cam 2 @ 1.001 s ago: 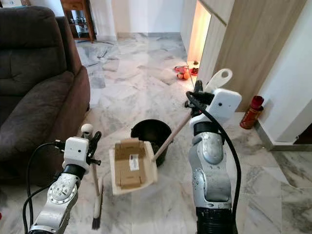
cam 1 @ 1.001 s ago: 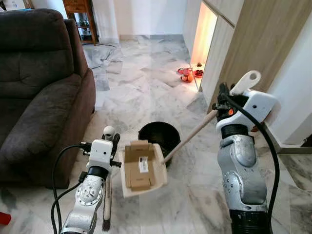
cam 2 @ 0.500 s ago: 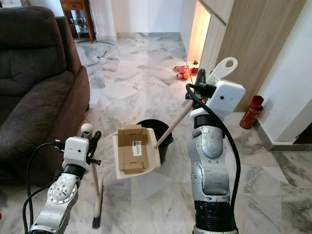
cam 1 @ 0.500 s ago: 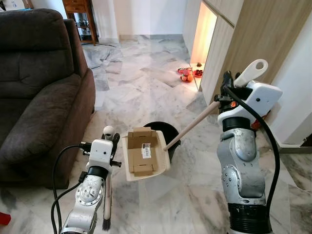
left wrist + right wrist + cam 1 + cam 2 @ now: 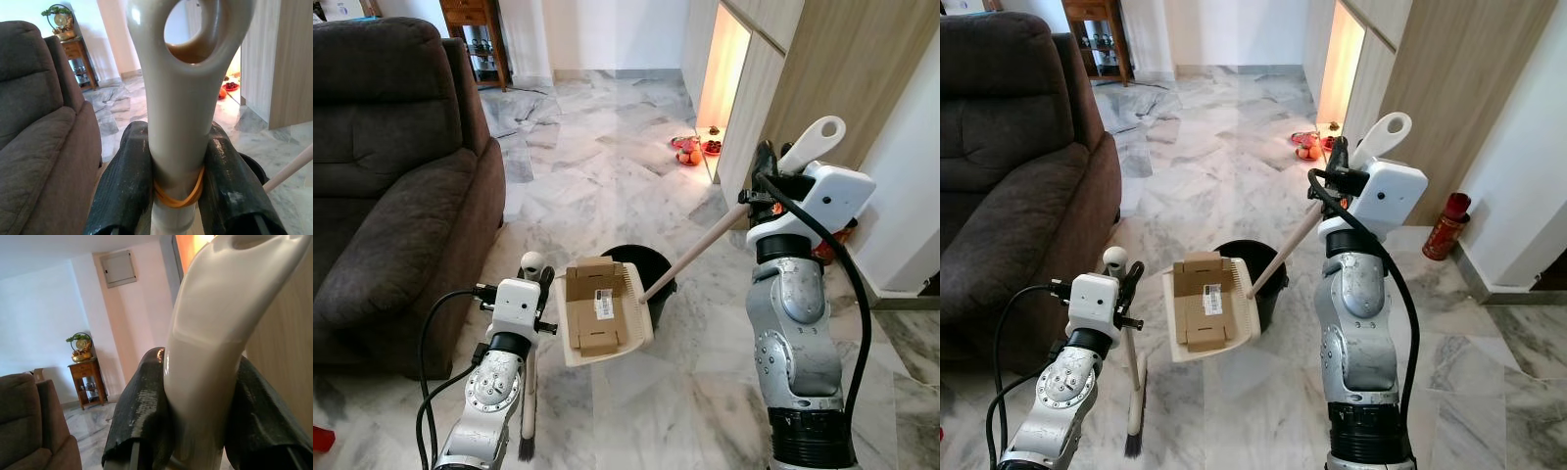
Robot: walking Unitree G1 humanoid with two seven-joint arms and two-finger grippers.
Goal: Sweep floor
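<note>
A cream dustpan (image 5: 607, 315) is held off the marble floor (image 5: 607, 166) at the centre of the head views, tilted, its far edge over the rim of a black bucket (image 5: 651, 269) standing on the floor. One flattened brown cardboard box (image 5: 595, 305) with a white label lies in the pan. The pan's long pale handle (image 5: 700, 257) slants up to the right gripper (image 5: 766, 186), raised at chest height near a wood-panelled cabinet (image 5: 832, 88). The left gripper (image 5: 536, 284), lower and nearer the dark brown sofa (image 5: 391, 176), holds a long-handled broom (image 5: 527, 411) upright, bristles down near the floor.

The right wrist view shows both black fingers (image 5: 142, 416) clamped against the cream handle end, and a small wooden side table (image 5: 88, 382) with an ornament on top against a white wall. The left wrist view shows its two fingers (image 5: 124, 186) pressed on the broom's cream handle (image 5: 181, 122), an orange rubber band (image 5: 178, 196) around it, with a hanging hole at the tip.

Beyond the bucket, red and orange fruit-like items (image 5: 690, 150) sit by a lit opening. A red cylinder (image 5: 1443, 227) stands by the wall on the right.
</note>
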